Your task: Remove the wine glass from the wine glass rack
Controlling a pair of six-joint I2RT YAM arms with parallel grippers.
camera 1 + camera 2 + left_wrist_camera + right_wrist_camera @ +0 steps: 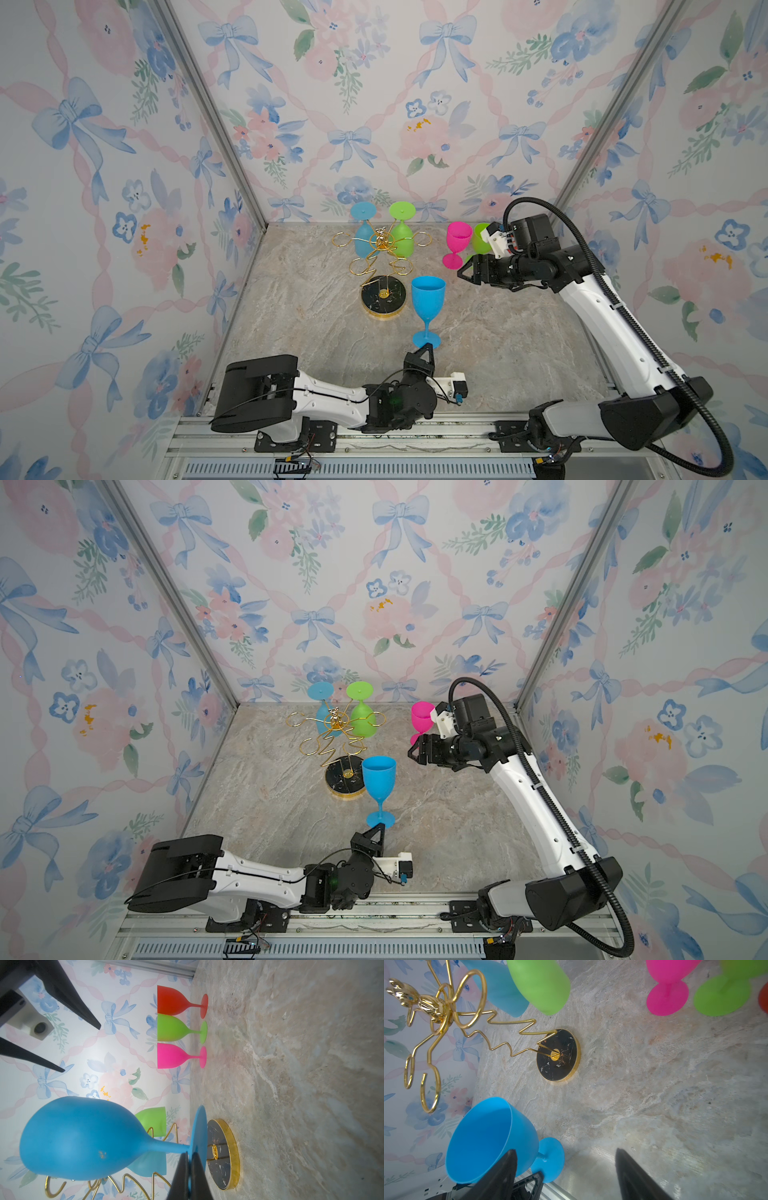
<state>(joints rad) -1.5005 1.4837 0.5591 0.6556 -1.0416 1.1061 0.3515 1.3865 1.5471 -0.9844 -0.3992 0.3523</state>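
**Entry: blue wine glass** [428, 297]. It is held upright and clear of the rack, toward the front edge of the bench [311, 332], just beside the rack's base on its right. The rim of its foot is pinched by the left end effector [427, 351], whose jaws are pressed onto the thin disc. The foot is lifted clear of the bench.

**Adjoining: wine glass rack** [376, 299]. It is stood left of the bench's middle. A hung blue glass [363, 243] and a hung green glass [402, 243] are carried inverted on its far arms. The other loops are seen bare.

**Right end effector** [465, 270]. It is spread, with nothing held, and hovers to the right of the rack.

**Standing stock.** A pink glass [458, 241], a green glass [482, 239] and a red glass [176, 1000] are ranged toward the far right corner.

**Step.** Removal is judged done for this glass, and handover to the right end effector is judged to be in hand. Next, the glass is to be taken by the right end effector and the foot then released by the left, since little guard against tipping is given by a rim grip.
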